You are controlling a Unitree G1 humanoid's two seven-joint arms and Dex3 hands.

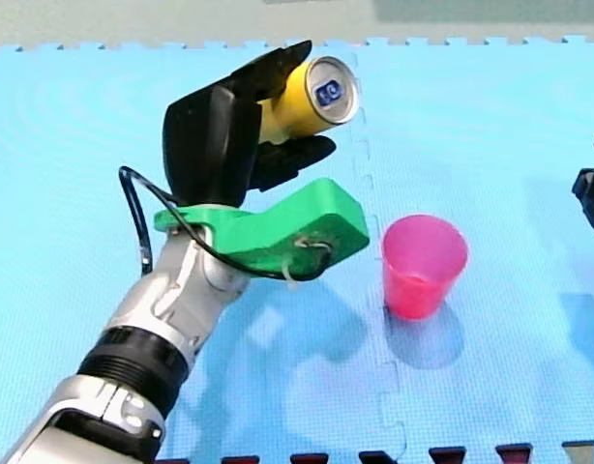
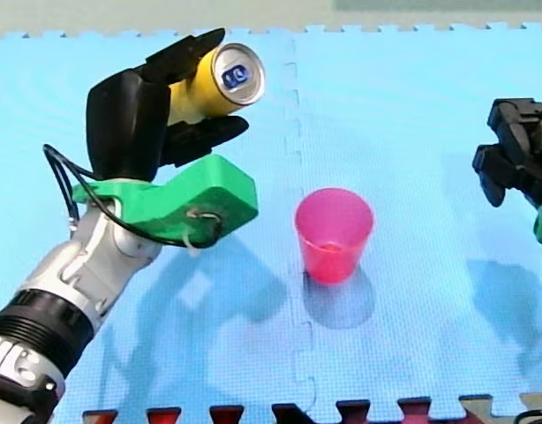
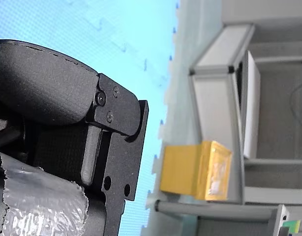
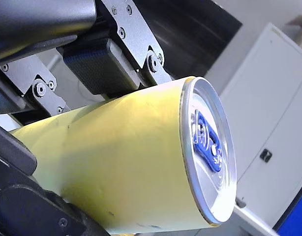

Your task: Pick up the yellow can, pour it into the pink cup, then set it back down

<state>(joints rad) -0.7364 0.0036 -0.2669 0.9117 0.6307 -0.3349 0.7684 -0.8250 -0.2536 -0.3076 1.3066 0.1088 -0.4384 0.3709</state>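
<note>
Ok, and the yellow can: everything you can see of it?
The yellow can looks like metal: silver top, blue tab. The left hand holds it in the air, tipped on its side, black fingers above and below. The pink cup stands lower, off to the side its top faces. The right hand is far to the right.

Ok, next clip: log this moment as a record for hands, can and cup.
left hand: raised above the blue mat, gripping the yellow can
yellow can: tipped nearly onto its side, top facing right, no stream visible
pink cup: upright on the mat, right of the can
right hand: at the mat's right edge, apart from the cup
stage: can lifted, pour apparently not begun
</note>
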